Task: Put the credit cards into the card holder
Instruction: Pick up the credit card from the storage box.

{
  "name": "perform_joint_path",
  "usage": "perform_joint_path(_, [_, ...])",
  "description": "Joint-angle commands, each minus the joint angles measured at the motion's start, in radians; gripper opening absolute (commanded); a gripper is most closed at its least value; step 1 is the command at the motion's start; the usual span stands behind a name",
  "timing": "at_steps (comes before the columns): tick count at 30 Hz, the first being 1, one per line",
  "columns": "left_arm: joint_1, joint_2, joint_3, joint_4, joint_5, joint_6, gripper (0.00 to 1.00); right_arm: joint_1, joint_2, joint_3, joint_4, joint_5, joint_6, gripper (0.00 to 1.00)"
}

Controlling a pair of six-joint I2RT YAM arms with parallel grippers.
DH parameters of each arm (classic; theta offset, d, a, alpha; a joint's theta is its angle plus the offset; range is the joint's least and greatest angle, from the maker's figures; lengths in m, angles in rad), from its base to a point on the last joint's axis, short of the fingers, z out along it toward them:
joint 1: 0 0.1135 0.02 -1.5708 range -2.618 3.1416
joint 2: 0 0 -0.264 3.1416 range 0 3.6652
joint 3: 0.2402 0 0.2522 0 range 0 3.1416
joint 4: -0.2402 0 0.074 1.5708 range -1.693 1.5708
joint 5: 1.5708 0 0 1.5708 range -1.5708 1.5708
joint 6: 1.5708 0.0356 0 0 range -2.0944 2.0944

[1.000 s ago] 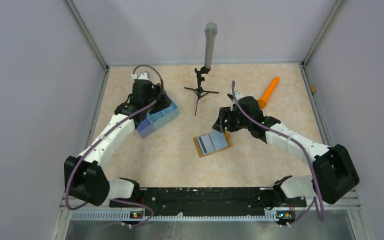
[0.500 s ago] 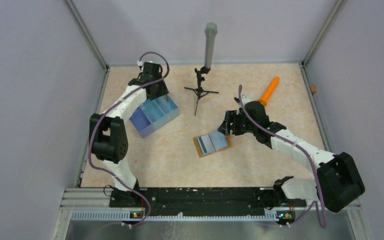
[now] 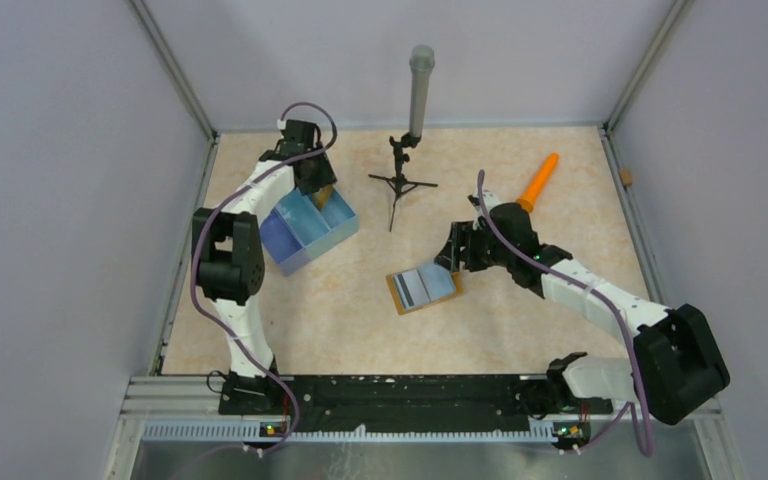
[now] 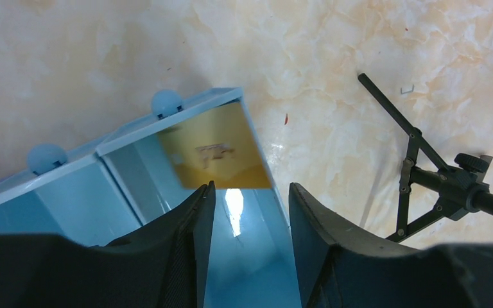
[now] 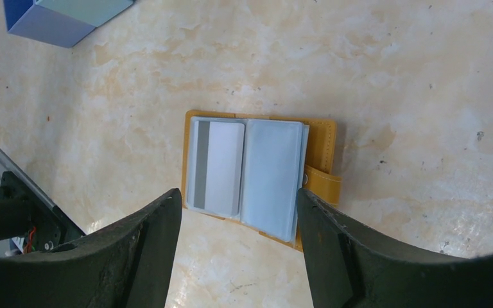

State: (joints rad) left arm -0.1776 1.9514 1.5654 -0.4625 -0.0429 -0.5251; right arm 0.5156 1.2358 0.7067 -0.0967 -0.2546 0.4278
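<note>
The card holder (image 3: 423, 290) lies open on the table, mustard outside and greyish-blue inside. A pale credit card with a dark stripe (image 5: 217, 168) rests on its left pocket. My right gripper (image 3: 450, 255) hovers open just above the card holder (image 5: 321, 138), its jaws (image 5: 239, 192) spread wide and empty. My left gripper (image 3: 322, 190) hangs open over the far compartment of the blue tray (image 3: 295, 240). Another credit card (image 4: 218, 154), golden-brown, leans on that compartment's far wall just beyond the left gripper (image 4: 250, 187); nothing is between the fingers.
A grey tube on a black tripod (image 3: 405, 180) stands at the back centre, and its legs (image 4: 423, 167) are right of the tray (image 4: 250, 269). An orange cone-shaped stick (image 3: 538, 184) lies at the back right. Grey walls enclose the table.
The left arm has folded upright and carried its gripper from over the tray's middle to its far compartment, jaws narrowing a little. The right gripper shifted slightly right, then held still.
</note>
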Motion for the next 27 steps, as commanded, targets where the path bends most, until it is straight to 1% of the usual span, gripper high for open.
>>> perform_joint_path(1, [0.006,0.028,0.065,0.045,0.038,0.023,0.5,-0.008,0.009,0.014,0.038,-0.021,0.009,0.65])
perform_joint_path(9, [0.009,0.058,0.067,0.048,0.038,0.041,0.5,-0.007,0.032,0.02,0.041,-0.028,0.009,0.65])
perform_joint_path(12, [0.009,0.068,0.069,0.041,0.076,0.048,0.52,-0.008,0.033,0.019,0.046,-0.033,0.008,0.66])
perform_joint_path(20, [0.008,0.016,0.036,0.078,0.069,0.106,0.52,-0.007,0.042,0.016,0.052,-0.04,0.014,0.66])
perform_joint_path(24, [0.004,-0.029,0.01,0.097,0.069,0.199,0.54,-0.008,0.042,0.014,0.054,-0.04,0.014,0.66])
perform_joint_path(27, [-0.01,-0.054,-0.017,0.094,0.029,0.311,0.54,-0.008,0.042,0.012,0.058,-0.041,0.017,0.66])
